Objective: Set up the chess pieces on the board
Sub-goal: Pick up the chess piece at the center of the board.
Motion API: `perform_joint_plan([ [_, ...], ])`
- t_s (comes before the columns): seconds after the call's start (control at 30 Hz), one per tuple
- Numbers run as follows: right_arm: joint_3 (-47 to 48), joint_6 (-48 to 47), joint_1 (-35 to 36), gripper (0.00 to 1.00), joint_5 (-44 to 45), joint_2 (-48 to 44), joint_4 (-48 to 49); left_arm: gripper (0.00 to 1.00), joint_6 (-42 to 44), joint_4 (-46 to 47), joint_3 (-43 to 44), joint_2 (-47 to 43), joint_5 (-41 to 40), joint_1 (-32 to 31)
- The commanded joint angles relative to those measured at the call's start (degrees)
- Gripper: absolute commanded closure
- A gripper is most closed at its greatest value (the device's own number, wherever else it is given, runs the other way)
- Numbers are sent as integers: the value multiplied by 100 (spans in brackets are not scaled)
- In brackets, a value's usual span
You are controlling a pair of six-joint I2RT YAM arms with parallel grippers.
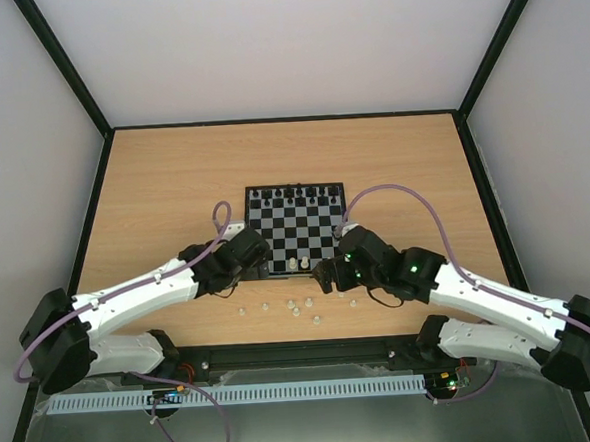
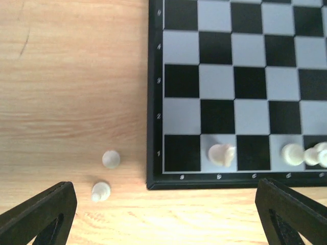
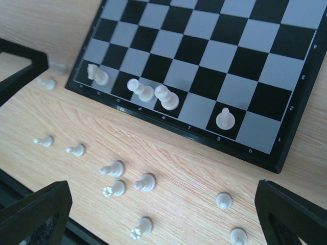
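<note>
The board lies flat mid-table, with black chess pieces along its far row. A few white pieces stand on its near row. In the left wrist view a white knight and more white pieces stand on that row. In the right wrist view they are the four white pieces. My left gripper hovers open and empty over the board's near-left corner. My right gripper hovers open and empty over several loose white pieces.
Loose white pieces lie scattered on the wooden table between the board and the arm bases. Two of them lie just left of the board's corner. A black finger of the left gripper shows at the upper left of the right wrist view.
</note>
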Motion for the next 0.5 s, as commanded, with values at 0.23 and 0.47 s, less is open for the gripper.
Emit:
perform_joint_plan([
  [0.23,54,783,-18,50,36,1374,-98,1,508,886,-789,-928,298,15],
  [0.47,-110,1210,-15,57,55,1823,-99,1,896,1016,-916,-1261,440,41],
])
